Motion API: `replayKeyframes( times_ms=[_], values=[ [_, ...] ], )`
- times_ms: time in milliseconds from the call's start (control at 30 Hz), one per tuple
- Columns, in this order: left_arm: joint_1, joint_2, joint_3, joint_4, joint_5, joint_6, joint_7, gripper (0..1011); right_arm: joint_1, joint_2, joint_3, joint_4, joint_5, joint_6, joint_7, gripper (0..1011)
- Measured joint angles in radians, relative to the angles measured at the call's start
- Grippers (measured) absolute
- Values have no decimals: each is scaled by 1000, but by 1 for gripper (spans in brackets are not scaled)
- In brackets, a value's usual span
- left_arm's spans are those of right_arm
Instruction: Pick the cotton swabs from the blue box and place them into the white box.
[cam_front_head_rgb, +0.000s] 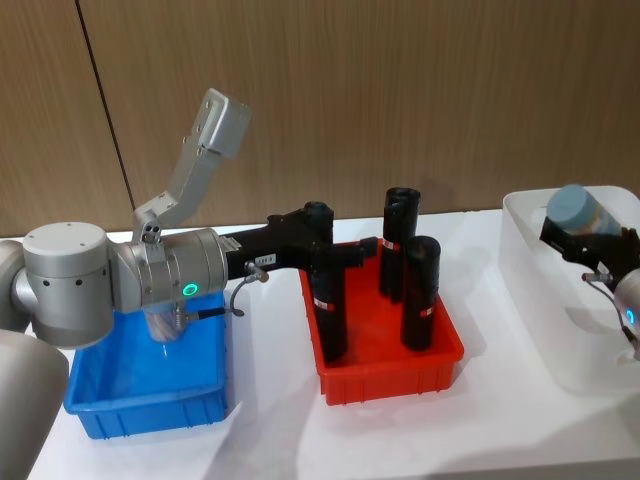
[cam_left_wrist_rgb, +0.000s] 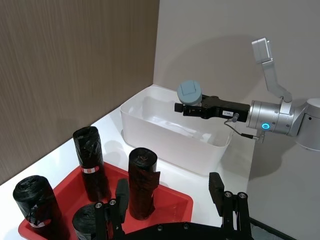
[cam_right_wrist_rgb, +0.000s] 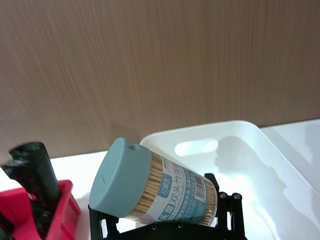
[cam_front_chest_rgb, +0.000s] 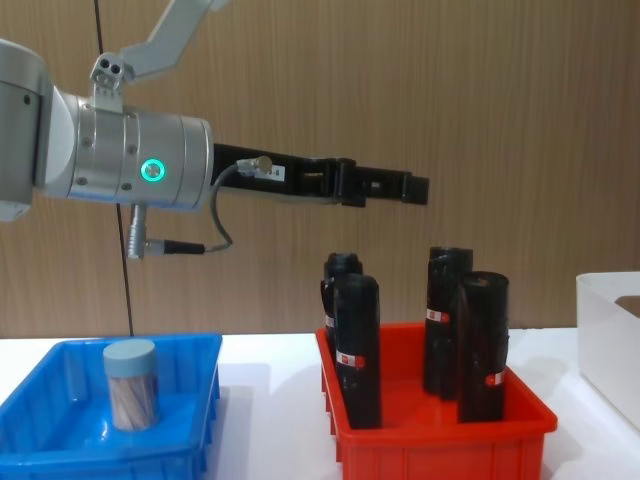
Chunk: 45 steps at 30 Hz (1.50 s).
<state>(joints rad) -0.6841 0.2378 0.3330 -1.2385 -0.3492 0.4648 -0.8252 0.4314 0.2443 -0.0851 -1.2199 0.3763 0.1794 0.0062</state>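
left gripper (cam_front_chest_rgb: 415, 188): bag roll bin (cam_front_chest_rgb: 440, 447) beneath, swab tray (cam_front_chest_rgb: 60, 457) with one swab jar (cam_front_chest_rgb: 131, 383) back under its wrist | right gripper (cam_left_wrist_rgb: 186, 107): second swab jar (cam_right_wrist_rgb: 155, 187) between its fingers, end box (cam_left_wrist_rgb: 165, 139) beneath

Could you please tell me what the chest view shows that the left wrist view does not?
Chest view, not left wrist view: the blue box with a standing cotton swab jar in it. Left wrist view, not chest view: the right claw open with a cotton swab jar between its fingers over the white box. Both: the red bin of black plastic bag rolls, the left claw, open in the wrist view, and part of the white box.
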Motion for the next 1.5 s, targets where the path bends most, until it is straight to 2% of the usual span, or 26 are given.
replayKeyframes(
  times_ms=[133, 567, 800, 1133, 1400, 1500],
  values=[
    [0, 0, 0, 0, 0, 0, 0, 1004, 6, 1, -1, 6, -20, 36, -9, 1001],
    [0, 0, 0, 0, 0, 0, 0, 1004, 36, 5, -3, 28, -83, 204, -30, 1002],
    [0, 0, 0, 0, 0, 0, 0, 1004, 43, 7, 2, 22, -90, 247, -33, 1002],
    [0, 0, 0, 0, 0, 0, 0, 1004, 38, 10, 12, -10, -93, 236, -44, 1001],
    [0, 0, 0, 0, 0, 0, 0, 1004, 23, 12, 17, -48, -107, 176, -51, 1002],
    [0, 0, 0, 0, 0, 0, 0, 1004, 21, 12, 18, -55, -110, 172, -51, 1002]
  ],
)
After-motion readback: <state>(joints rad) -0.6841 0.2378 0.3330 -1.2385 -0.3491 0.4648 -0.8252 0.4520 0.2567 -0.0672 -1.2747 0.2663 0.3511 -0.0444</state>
